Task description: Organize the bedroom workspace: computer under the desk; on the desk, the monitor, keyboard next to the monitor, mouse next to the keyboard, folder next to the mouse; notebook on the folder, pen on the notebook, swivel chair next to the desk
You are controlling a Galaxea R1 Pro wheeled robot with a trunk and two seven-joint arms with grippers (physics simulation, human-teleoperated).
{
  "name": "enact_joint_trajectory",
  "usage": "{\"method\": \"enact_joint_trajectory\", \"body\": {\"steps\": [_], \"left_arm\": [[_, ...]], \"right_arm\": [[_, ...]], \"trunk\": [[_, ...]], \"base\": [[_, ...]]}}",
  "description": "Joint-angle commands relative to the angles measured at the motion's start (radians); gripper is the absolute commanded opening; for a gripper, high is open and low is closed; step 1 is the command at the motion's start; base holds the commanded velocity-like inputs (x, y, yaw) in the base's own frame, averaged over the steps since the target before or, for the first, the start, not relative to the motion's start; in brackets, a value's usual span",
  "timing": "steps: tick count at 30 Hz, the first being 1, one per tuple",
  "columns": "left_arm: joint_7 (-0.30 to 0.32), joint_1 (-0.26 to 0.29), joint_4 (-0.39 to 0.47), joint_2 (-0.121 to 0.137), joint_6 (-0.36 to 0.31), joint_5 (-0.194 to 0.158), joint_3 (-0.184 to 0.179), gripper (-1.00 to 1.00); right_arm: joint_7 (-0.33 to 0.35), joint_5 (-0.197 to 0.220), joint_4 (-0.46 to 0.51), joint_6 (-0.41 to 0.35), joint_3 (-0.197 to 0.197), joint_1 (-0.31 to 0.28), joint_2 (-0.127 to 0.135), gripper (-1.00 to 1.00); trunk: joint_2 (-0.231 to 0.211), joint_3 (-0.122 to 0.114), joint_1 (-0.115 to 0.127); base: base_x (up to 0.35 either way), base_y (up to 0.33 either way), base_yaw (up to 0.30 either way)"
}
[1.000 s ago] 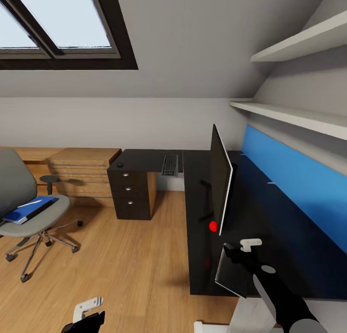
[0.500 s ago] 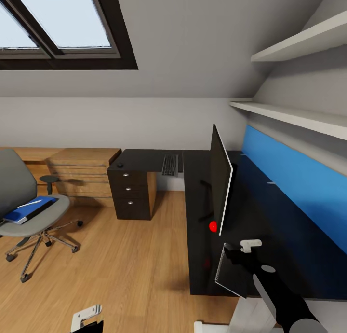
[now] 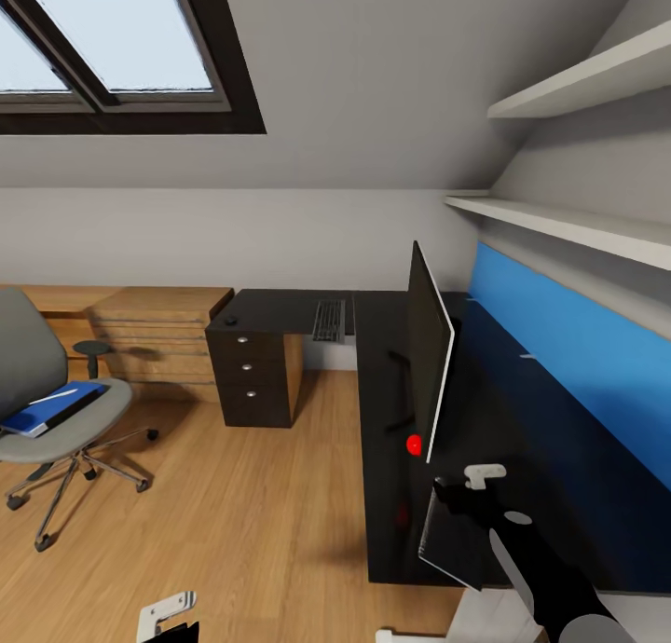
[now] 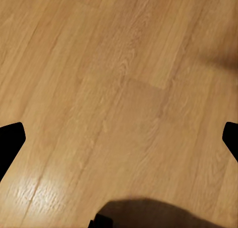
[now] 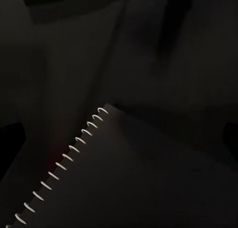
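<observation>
The monitor [image 3: 427, 345] stands edge-on on the black desk [image 3: 280, 309]. The keyboard [image 3: 328, 320] and the mouse [image 3: 230, 321] lie on the desk's far wing. At the left, the swivel chair [image 3: 65, 433] carries the blue folder [image 3: 37, 417] with the white pen [image 3: 54, 397] on it. A dark spiral notebook [image 3: 452, 531] [image 5: 148, 178] sits at the desk's near edge. My right gripper [image 3: 464, 486] [image 5: 119, 139] hovers open just over it. My left gripper [image 3: 168, 620] [image 4: 119, 143] hangs open above the floor. The computer is out of view.
A light wooden drawer unit [image 3: 163, 331] stands against the back wall beside the desk's black drawers [image 3: 250, 368]. White shelves [image 3: 559, 224] run above the blue back panel [image 3: 578, 363]. Wood floor [image 3: 233, 494] lies between chair and desk.
The head view has shifted slightly. My left gripper has dropped lower in the picture than one second ago. The right gripper and notebook have kept their places.
</observation>
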State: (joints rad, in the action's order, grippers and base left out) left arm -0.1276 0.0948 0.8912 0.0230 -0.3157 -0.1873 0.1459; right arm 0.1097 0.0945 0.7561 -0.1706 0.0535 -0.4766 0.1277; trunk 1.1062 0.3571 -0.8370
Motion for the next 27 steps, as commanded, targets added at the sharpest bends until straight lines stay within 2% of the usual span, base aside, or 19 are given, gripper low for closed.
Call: {"method": "enact_joint_trajectory", "body": {"steps": [1,9,18,27], "left_arm": [[-0.006,0.000,0.002,0.000,-0.005,-0.011,-0.001,1.00],[-0.005,0.000,0.003,0.003,-0.005,-0.011,0.001,1.00],[-0.006,0.000,0.003,0.004,-0.005,-0.011,0.001,1.00],[-0.006,0.000,0.003,0.005,-0.005,-0.011,0.001,1.00]], "right_arm": [[-0.001,0.010,0.002,-0.009,0.003,0.000,0.001,1.00],[0.000,0.010,0.000,-0.056,0.003,0.000,0.001,1.00],[-0.008,0.010,0.001,-0.072,0.003,0.000,0.001,1.00],[-0.019,0.010,0.001,-0.075,0.003,0.000,0.001,1.00]], "trunk": [[0.001,0.001,0.000],[0.001,0.001,0.000],[0.001,0.001,0.000],[0.001,0.001,0.000]], "base": [[0.022,0.000,0.000],[0.009,0.000,0.000],[0.007,0.000,0.000],[0.163,0.000,0.000]]}}
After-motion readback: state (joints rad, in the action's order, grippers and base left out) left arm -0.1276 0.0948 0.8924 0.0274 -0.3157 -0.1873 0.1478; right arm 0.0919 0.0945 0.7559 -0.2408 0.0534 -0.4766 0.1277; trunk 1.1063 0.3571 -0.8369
